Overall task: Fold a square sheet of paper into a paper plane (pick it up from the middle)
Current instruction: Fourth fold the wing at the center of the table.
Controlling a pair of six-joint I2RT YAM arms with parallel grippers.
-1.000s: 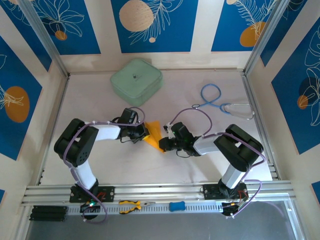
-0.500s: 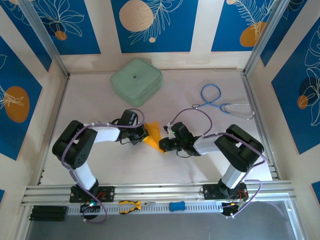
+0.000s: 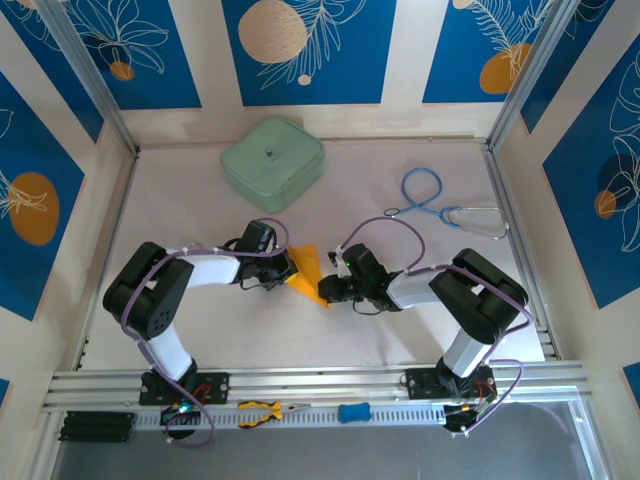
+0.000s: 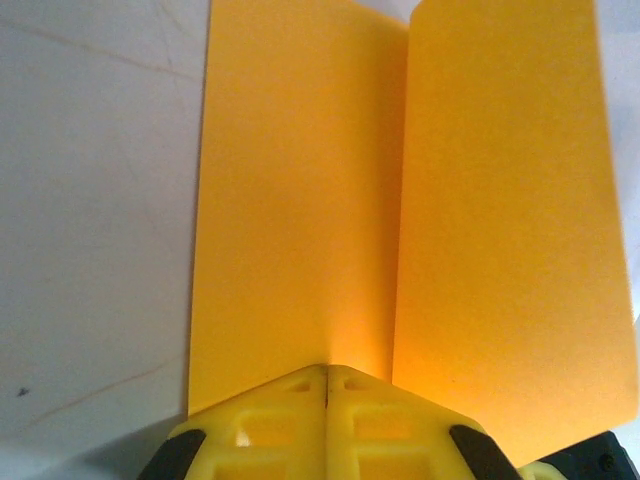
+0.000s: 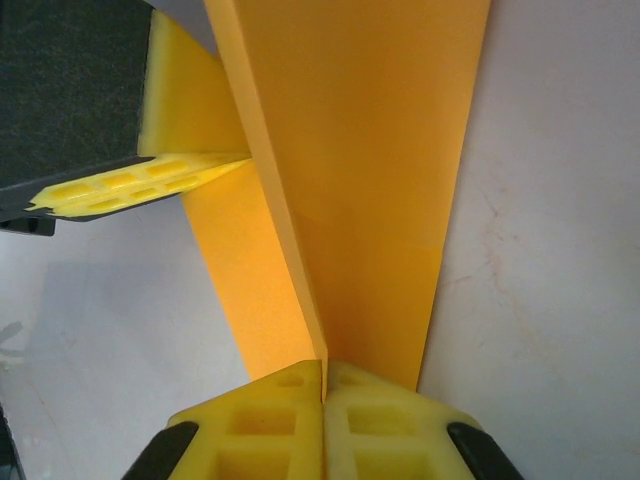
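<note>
Two pinch points on the folded square sheet of paper, mid-table. Left gripper closed tight on the crease; right gripper likewise clamped on the opposite end, flaps splayed apart.

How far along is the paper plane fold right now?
Done: the orange sheet of paper sits between the two arms, already bent along one lengthwise fold; the left wrist view shows two panels meeting at it. In hand: the left gripper and the right gripper are each shut on the sheet. Left: a pointed nose and wings already show, so most of the folding looks done.
</note>
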